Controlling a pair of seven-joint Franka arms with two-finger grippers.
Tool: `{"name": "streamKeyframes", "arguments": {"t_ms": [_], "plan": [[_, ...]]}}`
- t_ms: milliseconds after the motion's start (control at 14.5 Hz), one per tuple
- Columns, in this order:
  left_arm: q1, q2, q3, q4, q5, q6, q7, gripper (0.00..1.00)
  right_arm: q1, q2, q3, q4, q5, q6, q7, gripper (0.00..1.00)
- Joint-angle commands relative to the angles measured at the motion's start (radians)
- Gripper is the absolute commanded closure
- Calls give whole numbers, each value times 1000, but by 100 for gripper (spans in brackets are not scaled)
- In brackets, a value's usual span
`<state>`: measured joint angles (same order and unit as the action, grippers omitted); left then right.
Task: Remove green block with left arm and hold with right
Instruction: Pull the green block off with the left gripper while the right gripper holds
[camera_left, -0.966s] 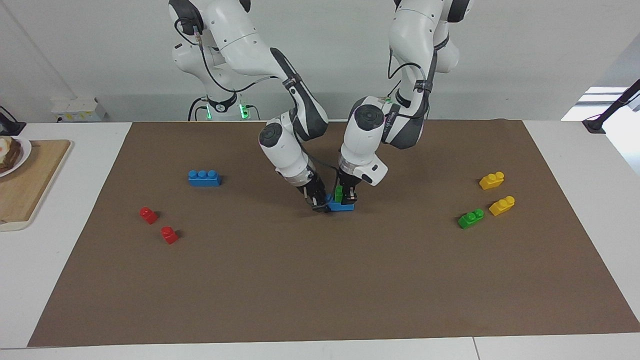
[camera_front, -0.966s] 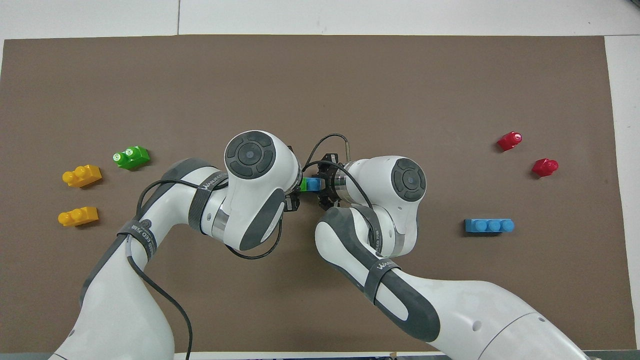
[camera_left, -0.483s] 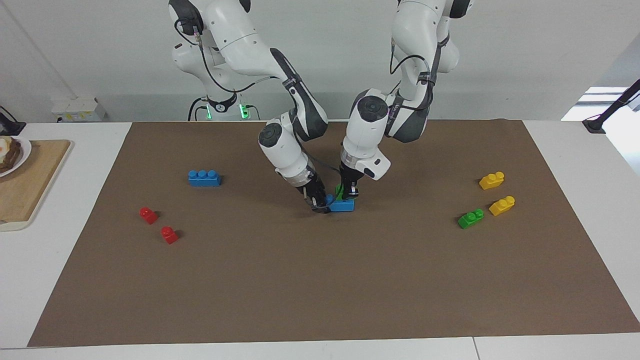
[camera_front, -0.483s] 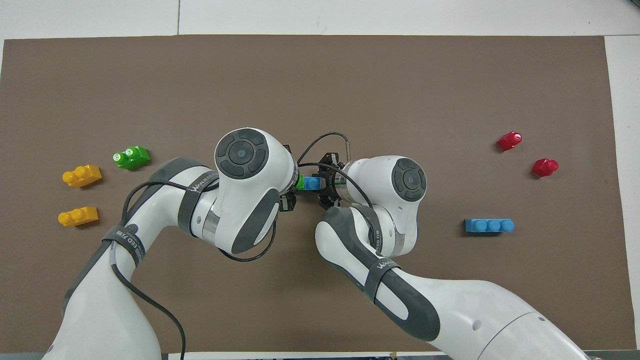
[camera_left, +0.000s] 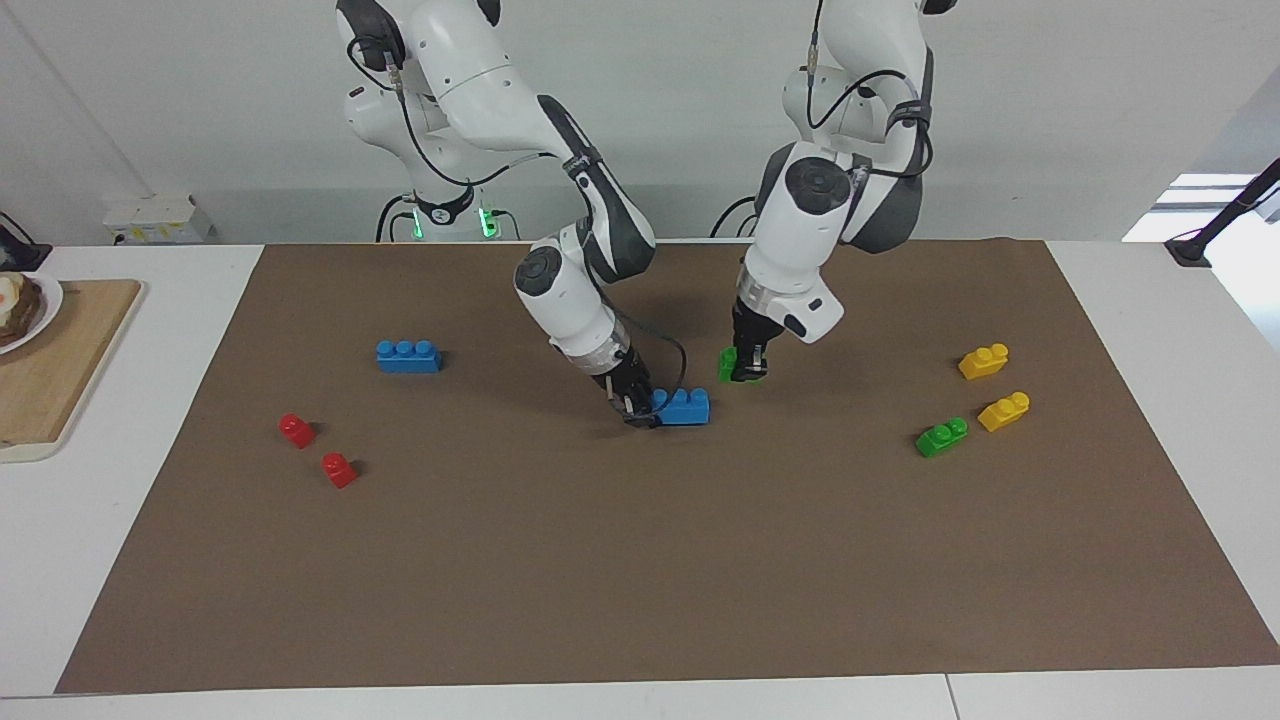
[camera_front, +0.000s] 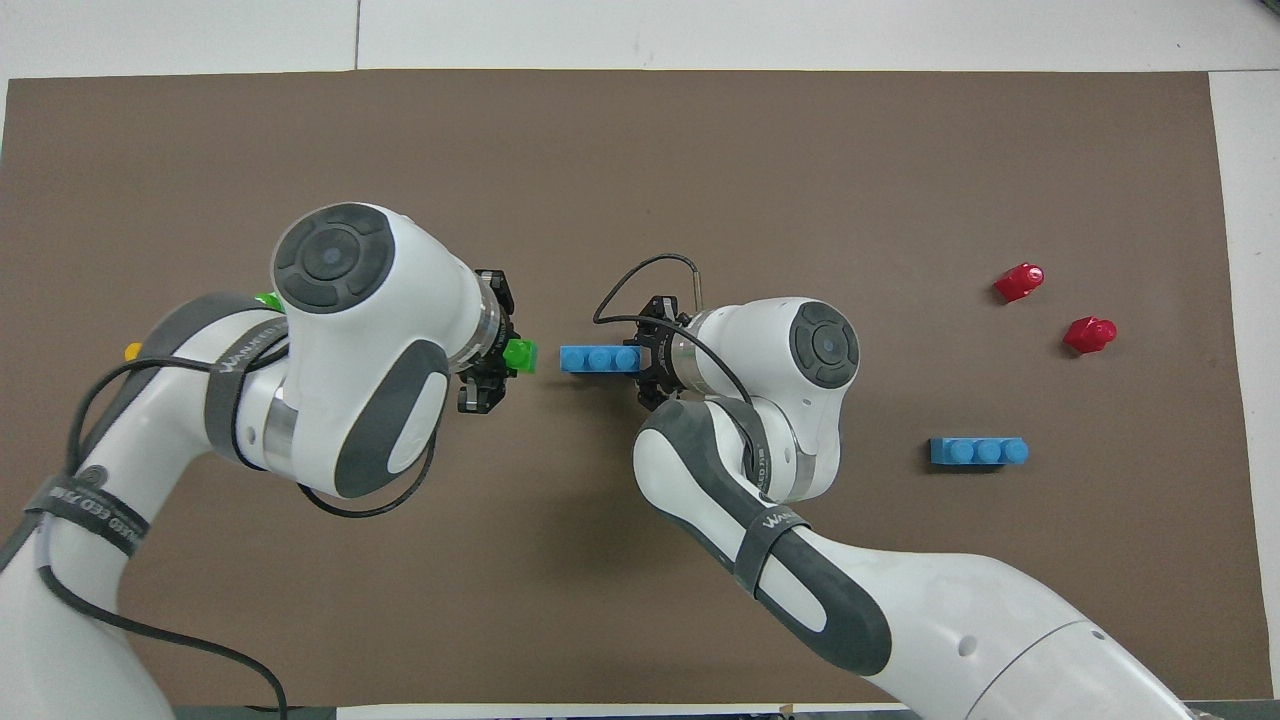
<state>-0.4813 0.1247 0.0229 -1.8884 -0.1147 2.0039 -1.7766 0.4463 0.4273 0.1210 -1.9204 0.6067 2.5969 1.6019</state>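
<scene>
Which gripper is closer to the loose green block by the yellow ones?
Left. The left gripper, holding another green brick, is nearer the loose green block; the right gripper grips the blue brick.

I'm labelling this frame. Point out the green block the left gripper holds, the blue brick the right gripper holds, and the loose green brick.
green block (camera_left: 727, 364): facing view, exposed side.
blue brick (camera_left: 688, 406): facing view, front face.
loose green brick (camera_left: 941, 438): facing view, body.

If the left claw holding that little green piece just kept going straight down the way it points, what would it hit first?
Probably only the brown mat. The left gripper, shut on the green block, points down beside the blue brick, though depth is uncertain.
</scene>
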Motion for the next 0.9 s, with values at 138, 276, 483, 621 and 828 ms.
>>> {"name": "streamKeyframes", "arguments": {"t_ms": [138, 276, 483, 621, 828], "plan": [[142, -66, -6, -73, -5, -95, 390, 87, -141, -82, 6, 52, -4, -193, -121, 100], [191, -88, -4, -75, -5, -164, 584, 87, -219, -111, 6, 52, -5, -279, -212, 100], [309, -106, -3, -77, -5, -231, 855, 88, -339, -154, 3, 37, -25, -409, -330, 100], [354, -109, -1, -83, -5, -229, 1021, 89, -424, -169, 3, 37, -51, -502, -388, 100], [391, -111, 0, -103, -5, -206, 1253, 96, -556, -182, 3, 17, -73, -578, -463, 100]]}}
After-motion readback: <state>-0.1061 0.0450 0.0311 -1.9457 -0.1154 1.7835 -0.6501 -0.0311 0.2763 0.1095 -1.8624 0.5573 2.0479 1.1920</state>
